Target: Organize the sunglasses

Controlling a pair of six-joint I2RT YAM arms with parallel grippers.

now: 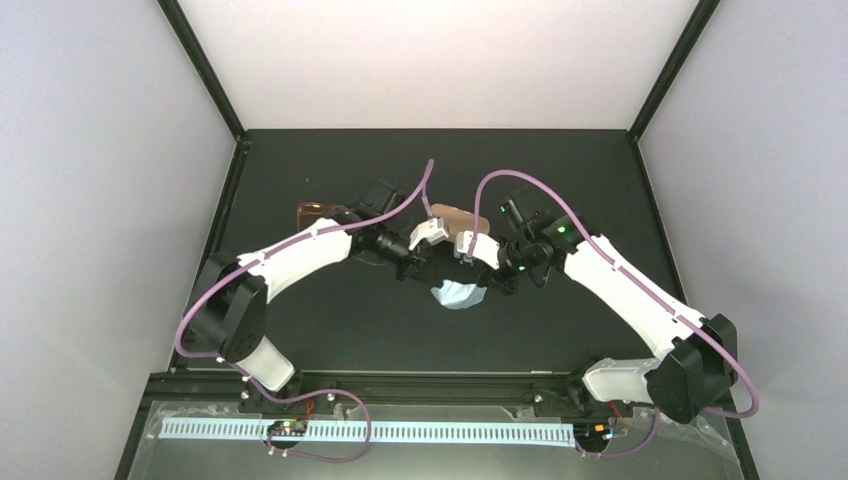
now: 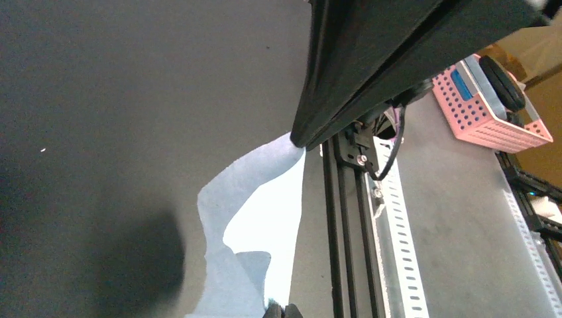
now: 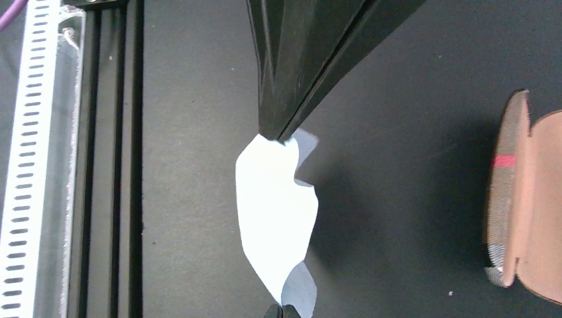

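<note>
Both pincers are clamping the light-blue cloth right now. The left gripper and right gripper are each pinching an edge, so it's dangling just on the near side of the open case. I'd be keeping both pinches tight and moving the arms together so nothing's slipping. The sunglasses are lying well off to the case's left. The table is looking matte black, with plain pale walls boxing it in.
</note>
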